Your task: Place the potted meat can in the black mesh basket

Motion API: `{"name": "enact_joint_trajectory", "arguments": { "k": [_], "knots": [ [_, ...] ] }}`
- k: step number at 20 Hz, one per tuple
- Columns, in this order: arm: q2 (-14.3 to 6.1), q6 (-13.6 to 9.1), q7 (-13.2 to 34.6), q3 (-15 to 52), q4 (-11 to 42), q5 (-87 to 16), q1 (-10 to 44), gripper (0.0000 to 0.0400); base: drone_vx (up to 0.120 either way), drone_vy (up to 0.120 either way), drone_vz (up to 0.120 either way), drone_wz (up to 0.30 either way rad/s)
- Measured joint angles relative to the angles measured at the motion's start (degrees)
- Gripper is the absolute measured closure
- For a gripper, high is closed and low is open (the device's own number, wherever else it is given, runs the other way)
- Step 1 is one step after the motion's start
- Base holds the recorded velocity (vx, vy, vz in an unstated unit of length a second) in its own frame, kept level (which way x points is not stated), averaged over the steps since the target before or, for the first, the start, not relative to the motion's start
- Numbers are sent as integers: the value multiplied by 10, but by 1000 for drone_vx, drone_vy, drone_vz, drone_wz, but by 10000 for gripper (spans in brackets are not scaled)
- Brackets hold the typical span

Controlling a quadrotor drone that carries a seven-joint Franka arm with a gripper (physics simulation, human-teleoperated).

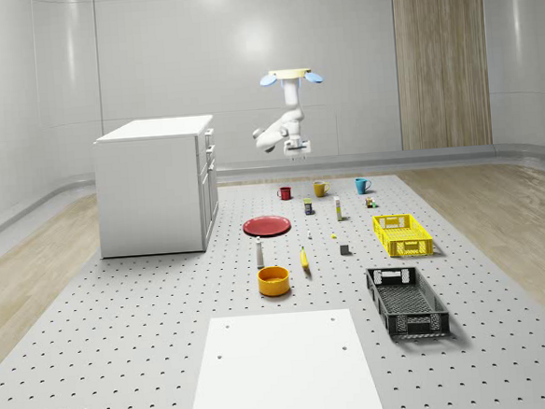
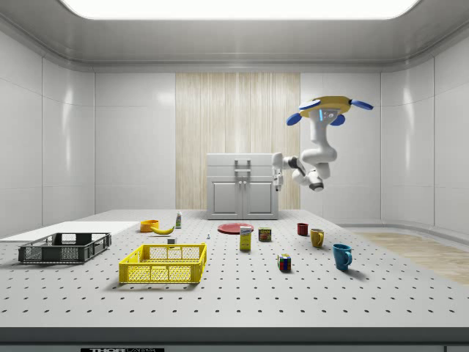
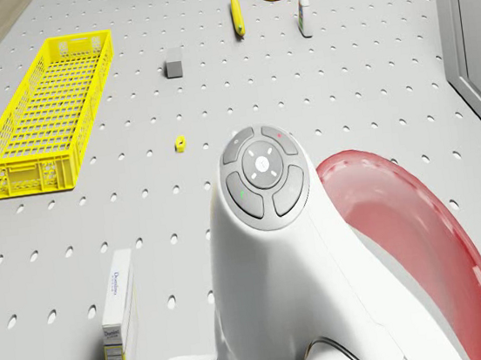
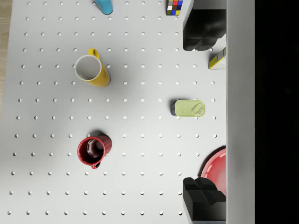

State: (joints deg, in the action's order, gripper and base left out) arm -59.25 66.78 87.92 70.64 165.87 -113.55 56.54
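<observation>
While the drone hovers high over the far end of the pegboard table, above the row of mugs, its arm hangs bent with the gripper pointing down, well clear of everything and holding nothing.

Across the whole-scene view from its left: a white cabinet, a red plate, an orange bowl, a banana, the can standing just behind the plate's right side, then the yellow crate and, nearer the camera, the black basket, well apart from the can.

From the wrist, the can lies between the two dark fingers, which stand wide apart; the red mug and yellow mug sit to one side.
</observation>
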Motion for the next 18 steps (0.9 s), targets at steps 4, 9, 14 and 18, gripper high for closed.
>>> {"name": "enact_joint_trajectory", "arguments": {
  "k": [4, 9, 14, 18],
  "knots": [
    [-15, 2, 13, 10, 1, 0, 18, 0, 120, 0, -120, 0],
    [-32, 11, 24, 19, 0, 5, 32, 0, 104, 64, -8, 0],
    [-48, 22, 31, 25, -1, 12, 40, 0, 0, 0, -120, 0],
    [-60, 33, 36, 30, -2, 18, 46, 0, 0, 0, -120, 0]
  ]
}}
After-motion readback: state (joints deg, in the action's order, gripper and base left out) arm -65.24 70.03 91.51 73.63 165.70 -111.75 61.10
